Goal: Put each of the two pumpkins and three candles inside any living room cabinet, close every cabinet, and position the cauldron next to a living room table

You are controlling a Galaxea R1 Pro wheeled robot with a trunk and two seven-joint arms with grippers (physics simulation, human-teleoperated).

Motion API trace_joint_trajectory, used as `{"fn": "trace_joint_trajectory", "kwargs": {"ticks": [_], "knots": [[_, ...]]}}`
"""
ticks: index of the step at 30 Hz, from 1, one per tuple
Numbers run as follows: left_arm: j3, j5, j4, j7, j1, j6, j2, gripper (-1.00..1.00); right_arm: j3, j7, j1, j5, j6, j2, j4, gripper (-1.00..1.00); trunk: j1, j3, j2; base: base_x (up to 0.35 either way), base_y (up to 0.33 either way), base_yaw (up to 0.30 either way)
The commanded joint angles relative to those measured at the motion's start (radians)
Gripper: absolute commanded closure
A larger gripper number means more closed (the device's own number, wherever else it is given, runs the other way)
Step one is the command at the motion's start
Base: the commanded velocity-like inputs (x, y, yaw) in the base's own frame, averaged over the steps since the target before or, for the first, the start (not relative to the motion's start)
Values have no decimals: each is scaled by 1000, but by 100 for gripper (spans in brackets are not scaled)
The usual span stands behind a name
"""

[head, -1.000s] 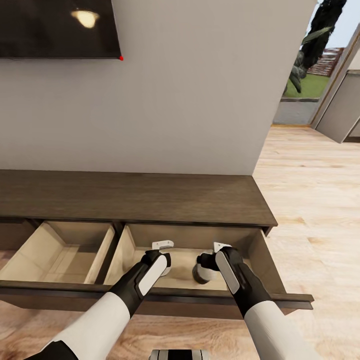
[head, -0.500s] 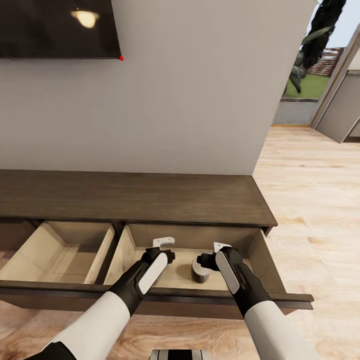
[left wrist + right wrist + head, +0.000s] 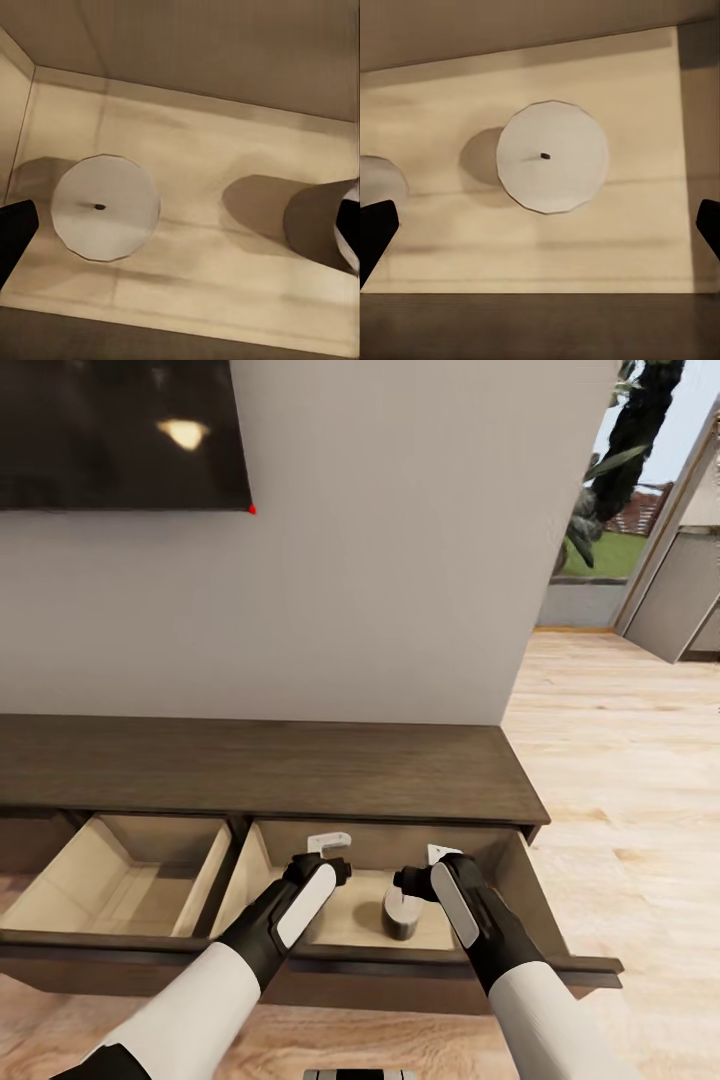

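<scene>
Living room wall, dark screen (image 3: pixel 120 435) up top, long brown cabinet (image 3: pixel 270 765) below with two drawers pulled out, pale wood inside.

Right pincer (image 3: pixel 408 880) hangs over the right-hand drawer (image 3: pixel 345 922); in its wrist view both finger tips (image 3: pixel 376 229) sit wide apart at the frame edges, nothing between them. Straight under it stands a candle (image 3: pixel 552 157), upright on the drawer floor, flat top with a dark wick dot.

Left pincer (image 3: pixel 338 872) hovers over the same drawer, also apart and empty. Its wrist view shows a candle (image 3: pixel 105 207) upright below it, and the other candle's side (image 3: pixel 319 225) off to one edge. Two candles in the drawer, near each other, not touching. Third candle, pumpkins, cauldron not seen.

Handling, as a guess: short stubby cylinders, stiff, light, smooth sides, likely a bit slippery. Best hold is across the round side, mid-height, fingers on opposite sides. Low and wide, so they stand steady; a sideways nudge could still tip or roll one.

Left-hand drawer (image 3: pixel 120 875) looks bare. Both drawers still need shutting.
</scene>
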Motion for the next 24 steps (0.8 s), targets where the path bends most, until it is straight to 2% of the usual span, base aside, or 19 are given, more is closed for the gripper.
{"fn": "trace_joint_trajectory", "kwargs": {"ticks": [1, 20, 24], "knots": [[-1, 8, -3, 8, -1, 2, 0, -100, 2, -10, 0, -10, 2, 0, -1, -100, -1, 3, 0, 0, 0, 0], [-1, 8, -4, 4, -1, 11, 0, -100, -2, -4, 0, -15, -3, -1, -3, -100, -9, 77, 4, -98, 0, 0], [-1, 8, -4, 4, -1, 11, 0, -100, 0, -2, 3, -11, -36, -2, -3, -100, -11, 92, 5, -7, 0, 0]]}}
